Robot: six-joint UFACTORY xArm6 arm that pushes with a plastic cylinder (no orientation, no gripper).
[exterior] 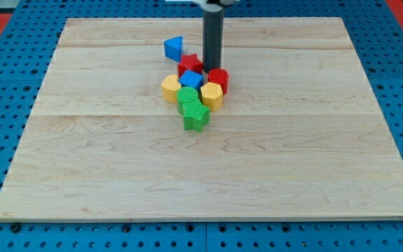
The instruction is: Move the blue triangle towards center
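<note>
The blue triangle [174,48] lies near the view's top, a little left of the middle of the wooden board [313,140]. My tip [210,68] is to its right and slightly lower, apart from it, resting beside the red blocks at the top of a tight cluster. The rod rises straight up out of the view's top.
The cluster below the blue triangle holds a red star-like block [189,65], a red cylinder [219,79], a blue cube [191,79], a yellow block [171,88], a yellow hexagon [212,95], a green cylinder [186,96] and a green star-like block [195,115].
</note>
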